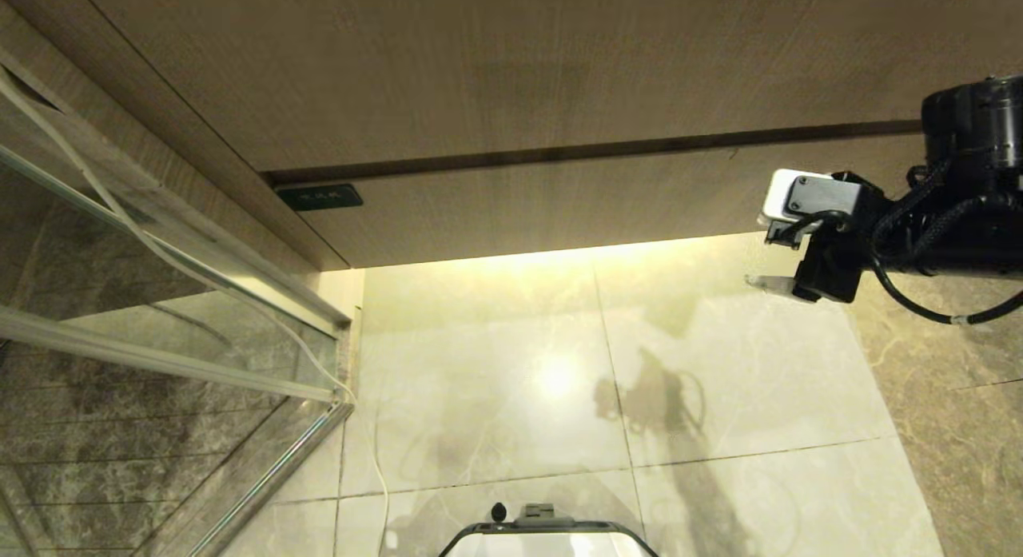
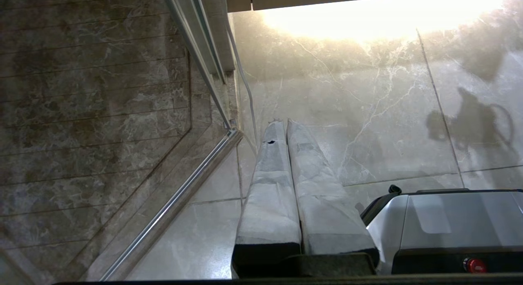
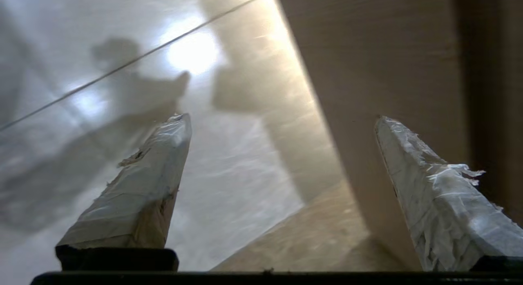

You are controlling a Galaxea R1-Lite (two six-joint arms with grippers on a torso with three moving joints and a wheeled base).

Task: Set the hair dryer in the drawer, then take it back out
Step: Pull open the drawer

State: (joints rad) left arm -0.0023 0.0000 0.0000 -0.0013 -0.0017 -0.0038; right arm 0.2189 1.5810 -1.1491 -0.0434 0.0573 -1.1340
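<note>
The head camera looks steeply down from above the robot's base, facing the drawer front across pale floor; the drawer lies well beyond the base, in the upper part of that view. The left wrist camera sits low beside the base, looking along its closed fingers over the same floor toward the drawer's lit underside. The right wrist camera is close against the drawer, sighting between spread fingers along its front. Head and left wrist views share the base, floor, and glass door left of the drawer.
</note>
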